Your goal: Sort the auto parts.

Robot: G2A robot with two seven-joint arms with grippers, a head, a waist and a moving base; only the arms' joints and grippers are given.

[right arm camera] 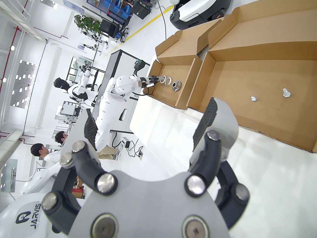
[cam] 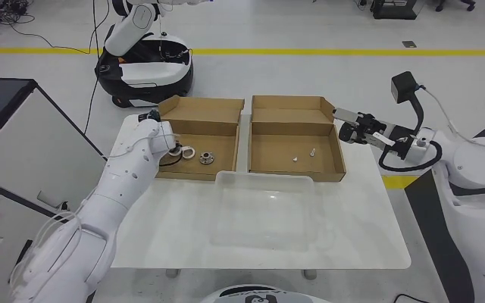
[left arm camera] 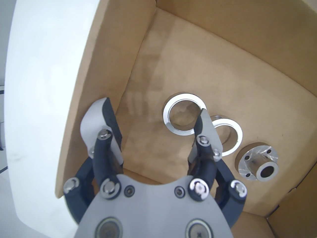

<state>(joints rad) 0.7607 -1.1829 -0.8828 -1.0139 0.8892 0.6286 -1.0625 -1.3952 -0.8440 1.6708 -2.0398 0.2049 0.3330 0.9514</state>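
Observation:
Two metal rings [left arm camera: 184, 117] [left arm camera: 229, 137] and a flanged hub [left arm camera: 258, 162] lie in the left cardboard box [cam: 227, 156]. My left gripper [left arm camera: 154, 111] hangs open just above that box's floor, near its outer wall, with nothing between its fingers; one fingertip overlaps the nearer ring in the left wrist view. From above, the rings [cam: 182, 151] and the hub [cam: 206, 157] lie beside the left gripper [cam: 170, 142]. Two small bolts [cam: 294, 160] [cam: 311, 151] rest in the right cardboard box [cam: 333, 132]. My right gripper [right arm camera: 151, 118] is open and empty, off that box's outer side [cam: 350, 133].
A clear plastic bin [cam: 264, 209] sits on the white table [cam: 364, 227] in front of the two boxes. Both boxes have raised back flaps [cam: 203, 107]. Another robot's base [cam: 144, 72] stands on the floor behind the table, and a light grey cabinet with dark edges [cam: 30, 144] to the left.

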